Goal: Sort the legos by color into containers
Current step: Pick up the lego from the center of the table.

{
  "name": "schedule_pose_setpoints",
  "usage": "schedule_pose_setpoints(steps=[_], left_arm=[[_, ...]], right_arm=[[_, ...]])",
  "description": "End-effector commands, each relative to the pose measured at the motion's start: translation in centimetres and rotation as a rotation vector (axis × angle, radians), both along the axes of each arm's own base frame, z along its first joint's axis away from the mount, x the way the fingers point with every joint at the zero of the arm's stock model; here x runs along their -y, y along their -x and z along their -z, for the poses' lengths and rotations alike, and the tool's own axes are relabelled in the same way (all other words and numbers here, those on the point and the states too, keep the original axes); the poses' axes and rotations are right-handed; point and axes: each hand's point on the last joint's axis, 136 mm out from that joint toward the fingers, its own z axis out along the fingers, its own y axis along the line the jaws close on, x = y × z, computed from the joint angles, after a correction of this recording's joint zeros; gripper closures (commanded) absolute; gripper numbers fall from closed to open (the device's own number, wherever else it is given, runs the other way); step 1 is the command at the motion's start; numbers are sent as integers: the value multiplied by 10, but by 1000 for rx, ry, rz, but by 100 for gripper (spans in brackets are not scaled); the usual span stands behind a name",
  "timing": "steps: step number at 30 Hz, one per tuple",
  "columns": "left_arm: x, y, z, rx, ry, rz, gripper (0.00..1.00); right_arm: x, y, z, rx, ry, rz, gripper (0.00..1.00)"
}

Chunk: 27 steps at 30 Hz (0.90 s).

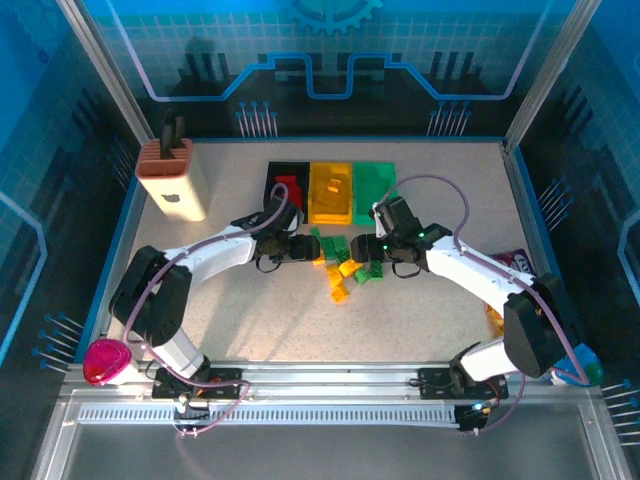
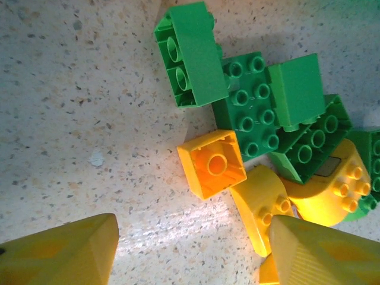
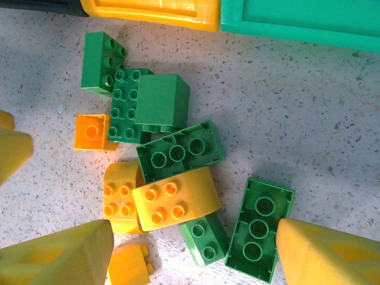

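Speckled beige table with a blue rim, blue-lit clear enclosure walls around it. Legos sit in a loose green/yellow pile mid-table, just in front of black bin, yellow bin and green bin, set side by side. Left gripper is low at the pile's left edge, jaws wide, bare table between. Right gripper is over the pile's right side, jaws wide, nothing clamped. Red bricks in black bin are partly hidden by left arm. Green bin contents: can't tell. Right wrist view cuts the bins down to their near rims.
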Motion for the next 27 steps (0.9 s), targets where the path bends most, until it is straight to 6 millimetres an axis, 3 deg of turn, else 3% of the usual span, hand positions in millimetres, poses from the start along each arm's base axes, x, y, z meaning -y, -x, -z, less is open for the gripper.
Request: schedule_pose_setpoints(steps=[1, 13, 27], left_arm=[[9, -7, 4, -14, -39, 7, 36], [20, -20, 29, -78, -57, -2, 45], [21, -11, 47, -133, -76, -10, 66]], right_arm=[[0, 3, -1, -1, 23, 0, 27], [18, 9, 3, 13, 47, 42, 27], [24, 4, -2, 32, 44, 69, 27]])
